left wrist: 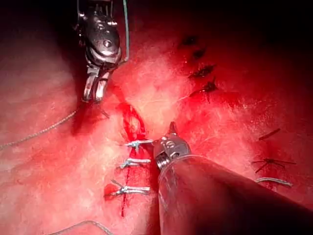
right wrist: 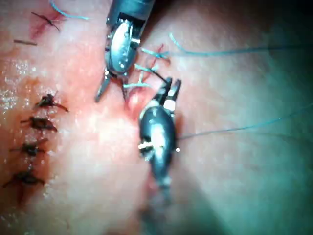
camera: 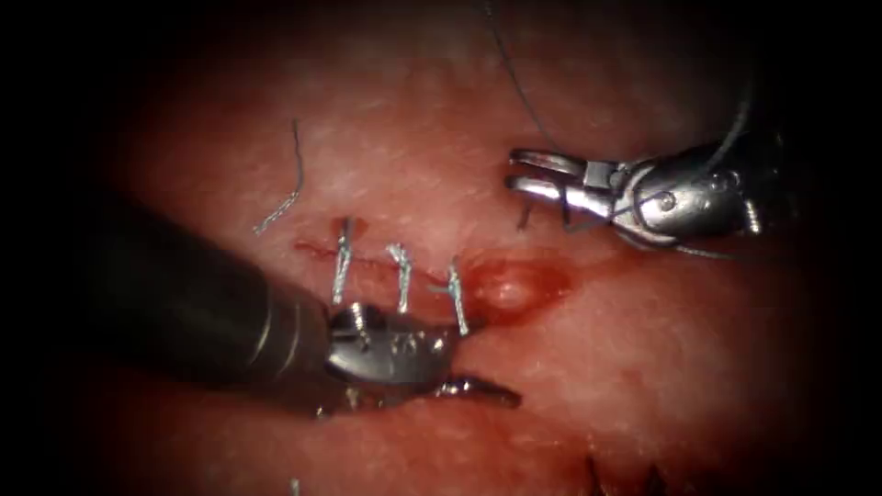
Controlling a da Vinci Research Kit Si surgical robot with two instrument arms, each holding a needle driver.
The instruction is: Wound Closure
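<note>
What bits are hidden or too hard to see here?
Dark sliver under the right hand: endoscope view, too small to say if it is the needle.
Thread: endoscope view, the top edge cuts it off.
Tissue beside the stitches: endoscope view, the left hand's shaft covers it.

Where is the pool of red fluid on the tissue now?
In the endoscope view, the red fluid lies at the right end of the cut, just right of the third stitch and below the right tool.

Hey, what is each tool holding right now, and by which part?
Nothing, as far as shows. The left tool has its jaws wide apart beside the stitches. The right tool has its jaws slightly parted, with thread draped over its body.
</note>
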